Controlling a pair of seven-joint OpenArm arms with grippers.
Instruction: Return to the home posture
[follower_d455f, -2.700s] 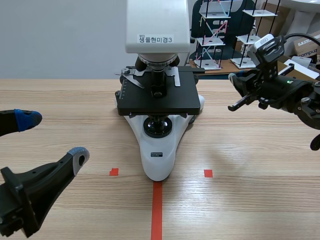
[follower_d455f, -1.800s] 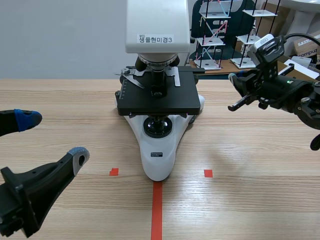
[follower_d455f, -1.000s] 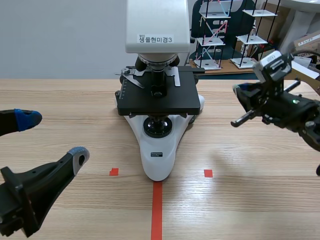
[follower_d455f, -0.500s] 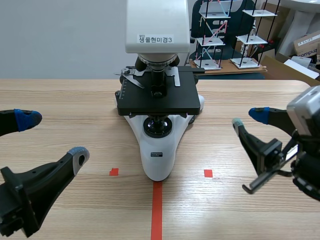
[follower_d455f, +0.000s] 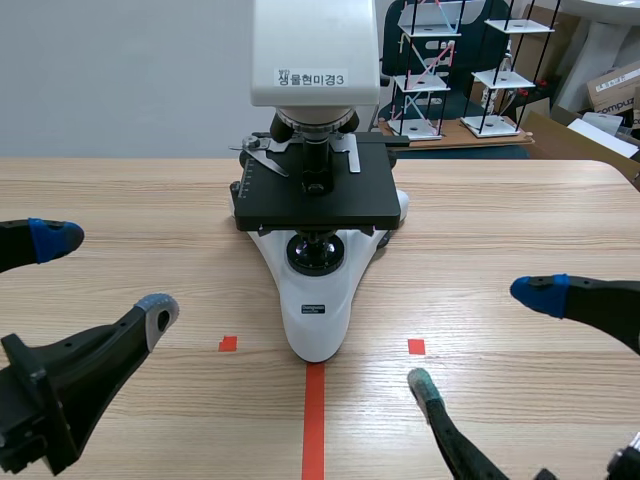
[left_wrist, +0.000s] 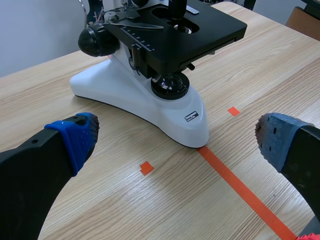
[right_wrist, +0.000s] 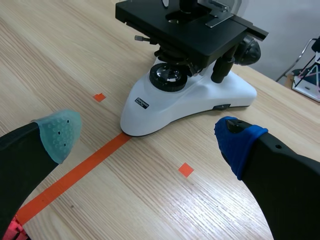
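A white microscope (follower_d455f: 316, 190) with a black stage stands at the table's middle, on the end of the orange tape line. My left gripper (follower_d455f: 100, 275) hangs open low at the near left, nothing between its fingers. In the left wrist view the microscope (left_wrist: 150, 75) lies ahead of the open left gripper (left_wrist: 175, 140). My right gripper (follower_d455f: 485, 335) is open low at the near right, its blue pad (follower_d455f: 540, 293) and grey-green pad (follower_d455f: 422, 383) wide apart. In the right wrist view the microscope (right_wrist: 195, 75) stands ahead of the empty right gripper (right_wrist: 147, 135).
Behind the table's far right edge stand white wire racks (follower_d455f: 440, 65) and cardboard boxes (follower_d455f: 610, 90). Bare wooden table (follower_d455f: 500, 240) spreads on both sides of the microscope.
The right arm has moved from beside the microscope stage toward the near right of the table, and its gripper has opened wide. The left arm has not moved.
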